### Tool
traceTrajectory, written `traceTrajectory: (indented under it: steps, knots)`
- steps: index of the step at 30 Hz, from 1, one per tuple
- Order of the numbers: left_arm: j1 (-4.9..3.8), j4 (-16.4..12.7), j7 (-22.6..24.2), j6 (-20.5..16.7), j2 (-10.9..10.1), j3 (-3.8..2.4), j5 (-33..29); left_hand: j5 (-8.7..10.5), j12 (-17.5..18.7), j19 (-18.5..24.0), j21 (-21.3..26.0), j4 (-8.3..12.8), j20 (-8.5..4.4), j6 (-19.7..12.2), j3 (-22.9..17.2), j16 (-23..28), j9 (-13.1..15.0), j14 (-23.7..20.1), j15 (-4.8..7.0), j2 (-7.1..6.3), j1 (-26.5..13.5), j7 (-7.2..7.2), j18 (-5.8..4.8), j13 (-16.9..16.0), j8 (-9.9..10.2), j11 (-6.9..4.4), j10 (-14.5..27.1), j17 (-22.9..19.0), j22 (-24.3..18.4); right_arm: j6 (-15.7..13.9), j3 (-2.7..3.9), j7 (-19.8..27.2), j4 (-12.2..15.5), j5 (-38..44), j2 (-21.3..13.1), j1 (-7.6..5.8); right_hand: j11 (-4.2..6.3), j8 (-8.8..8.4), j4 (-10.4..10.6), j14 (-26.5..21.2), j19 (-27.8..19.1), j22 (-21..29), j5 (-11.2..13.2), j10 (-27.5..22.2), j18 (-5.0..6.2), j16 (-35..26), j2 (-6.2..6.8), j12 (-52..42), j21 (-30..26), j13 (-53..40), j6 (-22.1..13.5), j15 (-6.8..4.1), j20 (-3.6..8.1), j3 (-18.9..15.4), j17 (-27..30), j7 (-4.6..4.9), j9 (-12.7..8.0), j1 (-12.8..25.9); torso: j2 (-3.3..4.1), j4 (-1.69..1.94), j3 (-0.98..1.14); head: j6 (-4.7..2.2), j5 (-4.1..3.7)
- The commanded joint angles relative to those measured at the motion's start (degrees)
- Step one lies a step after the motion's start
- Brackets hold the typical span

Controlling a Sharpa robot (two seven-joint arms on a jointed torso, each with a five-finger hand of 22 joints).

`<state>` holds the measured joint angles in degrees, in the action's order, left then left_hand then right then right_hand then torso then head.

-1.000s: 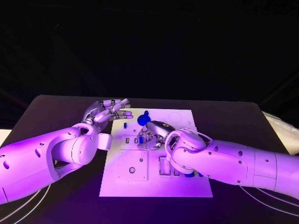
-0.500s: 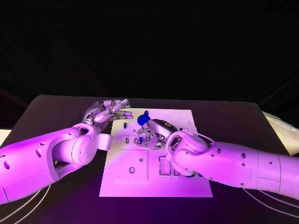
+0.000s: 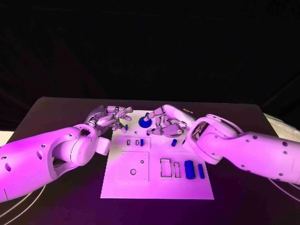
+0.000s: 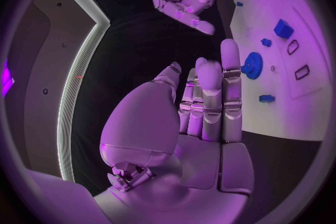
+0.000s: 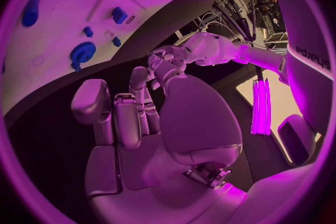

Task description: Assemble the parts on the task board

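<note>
Task board (image 3: pixel 157 183), a white plate, lay in the middle of the black table (image 3: pixel 62 105), its long sides running from the near edge toward the far edge.

Left hand (image 3: pixel 111 116) hung over the board's far left corner, fingers (image 4: pixel 231 75) unevenly bent, thumb apart from them; nothing in it. Left wrist view showed the fingertips just short of the blue gear (image 4: pixel 252 65), not touching it.

Right hand (image 3: pixel 167 123) hung over the board's far edge, a little right of the gear (image 3: pixel 145 123). Fingers (image 5: pixel 127 117) loosely bent and close together, palm bare in the right wrist view; no part held.

Parts on the board:
- gear near the far edge, between the two hands
- two empty slots at mid-board, left of centre
- small blue block (image 3: pixel 174 142) just right of them
- two long blue pieces (image 3: pixel 189 168) side by side near the right edge, closer to the near end
- small blue pieces (image 5: pixel 116 41) around the gear in the right wrist view

Whether any part stood fully seated could not be told.
</note>
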<state>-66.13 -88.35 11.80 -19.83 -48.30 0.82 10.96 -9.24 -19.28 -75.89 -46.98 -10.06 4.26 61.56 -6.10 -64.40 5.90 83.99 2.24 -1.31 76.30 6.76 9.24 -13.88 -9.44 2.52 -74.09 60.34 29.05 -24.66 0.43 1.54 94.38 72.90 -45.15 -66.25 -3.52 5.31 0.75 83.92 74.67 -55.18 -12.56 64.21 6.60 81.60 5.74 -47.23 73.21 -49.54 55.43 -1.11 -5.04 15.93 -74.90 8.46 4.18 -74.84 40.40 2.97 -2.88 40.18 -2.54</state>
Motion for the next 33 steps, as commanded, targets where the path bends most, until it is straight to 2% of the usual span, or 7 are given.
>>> traceTrajectory:
  steps: [1, 4, 8, 12, 17, 22, 33]
  knots:
    - [-0.8, 0.33, -16.58, 9.7, 0.18, -0.09, 18.0, 0.44, -8.82, -0.02, -11.64, -0.8, -0.58, 0.38, 0.57, -13.04, 1.59, 2.18, -0.45, -0.16, -1.04, -0.13, -1.99, -7.68, -2.83, -0.93, 1.61, 14.29, 13.41, 5.79, 0.01, 5.17, 1.38, -10.17, -3.12, -1.48, 0.25, 0.62, -0.37, 2.74, -0.19, 0.16, -0.4, 0.19, -0.04, 0.1, 0.05, -0.29, -0.24, -0.18, 1.14, 0.0, 0.12, 0.06, -0.44, 0.01, 0.2, -0.62, -0.7, -0.37, 0.2, 0.2, 0.26]
    - [-1.85, 0.97, -24.25, 13.47, 0.7, -0.11, 25.95, 0.07, -16.48, -1.59, -18.59, -2.96, -1.05, 0.77, 2.16, -19.07, 3.62, 3.87, 0.5, -0.11, -3.23, -1.75, -2.58, -14.07, -5.96, -1.67, 2.91, 21.3, 21.86, 5.9, -0.01, 4.8, 2.11, -13.99, -6.48, -2.84, 0.31, 0.75, -0.34, 2.86, -0.09, 0.03, -0.47, 0.66, -0.06, 0.25, -0.03, -0.8, -0.19, -0.55, 1.27, -0.06, 0.17, 0.1, -0.71, -0.03, 0.2, -0.6, -1.07, -0.69, 0.26, 0.32, 0.48]
    - [-3.0, 2.02, -33.08, 17.49, 1.71, -0.19, 33.6, 0.12, -34.17, -3.94, -26.27, -5.9, -1.7, 0.16, 6.24, -25.12, 7.58, 5.84, 1.25, 0.14, -7.59, -2.84, -3.89, -31.74, -11.51, -2.5, 1.3, 29.0, 32.13, 5.41, -0.03, 4.39, 2.59, -16.1, -9.19, -3.62, 0.32, 0.73, -0.32, 2.89, -0.01, -0.07, -0.49, 0.84, -0.08, 0.27, -0.05, -0.96, -0.14, -0.63, 1.2, -0.09, 0.2, 0.1, -0.75, -0.02, 0.17, -0.58, -1.37, -1.16, 0.5, 0.5, 1.03]
    - [-3.84, 3.04, -38.96, 20.7, 3.18, -0.34, 40.98, 1.42, -41.03, -5.61, -30.62, -6.45, -1.92, -1.49, 8.98, -25.6, 11.32, 6.01, 1.83, 1.48, -8.46, -3.19, -4.95, -39.06, -16.16, -3.08, 0.9, 29.66, 38.58, 4.95, -0.04, 3.97, 2.54, -16.83, -10.38, -3.91, 0.32, 0.75, -0.25, 2.9, 0.02, -0.07, -0.49, 0.94, -0.08, 0.22, -0.1, -0.97, -0.14, -0.57, 1.17, -0.1, 0.22, 0.09, -0.68, -0.02, 0.15, -0.49, -1.59, -1.4, 0.86, 0.75, 1.8]
    - [-4.88, 4.89, -44.71, 24.66, 6.05, -0.68, 45.85, 3.3, -44.21, -6.94, -33.31, -6.55, -2.28, -3.46, 11.77, -25.6, 15.0, 6.01, 1.99, 2.62, -9.09, -3.63, -5.6, -42.65, -20.32, -3.4, 0.5, 29.66, 42.92, 4.71, -0.09, 2.98, 1.98, -16.84, -11.14, -4.07, 0.32, 0.79, -0.13, 2.88, 0.02, 0.01, -0.48, 0.99, -0.07, 0.09, -0.15, -0.92, -0.18, -0.46, 1.18, -0.11, 0.25, 0.05, -0.48, -0.03, 0.14, -0.34, -1.84, -1.21, 1.1, 1.21, 1.89]
    - [-5.6, 7.19, -47.31, 27.48, 8.78, -0.76, 47.72, 4.18, -44.61, -7.89, -34.42, -6.62, -2.33, -4.74, 13.36, -25.6, 16.74, 6.01, 2.16, 3.01, -9.65, -3.65, -6.01, -43.16, -22.09, -3.43, 0.82, 29.66, 44.98, 4.71, -0.15, 2.2, 1.38, -16.73, -11.21, -4.17, 0.32, 0.8, -0.11, 2.88, 0.0, 0.08, -0.48, 0.98, -0.06, 0.08, -0.14, -0.89, -0.22, -0.43, 1.19, -0.11, 0.25, 0.04, -0.46, -0.03, 0.14, -0.31, -1.87, -1.15, 1.24, 1.11, 2.03]
    - [-6.33, 13.21, -49.53, 34.9, 14.8, -0.83, 49.6, 5.96, -45.66, -8.87, -35.57, -6.68, -2.44, -6.17, 15.55, -25.6, 19.07, 6.01, 2.26, 3.93, -10.58, -3.78, -6.45, -44.42, -24.44, -3.53, 0.62, 29.66, 47.25, 5.36, -0.25, 0.73, 0.73, -16.17, -10.92, -4.26, 0.35, 0.87, 0.02, 2.88, -0.07, 0.32, -0.55, 1.03, -0.02, 0.01, -0.12, -0.8, -0.35, -0.26, 1.22, -0.13, 0.28, -0.04, -0.38, -0.06, 0.12, -0.13, -1.75, -1.19, 1.1, 1.59, 2.13]
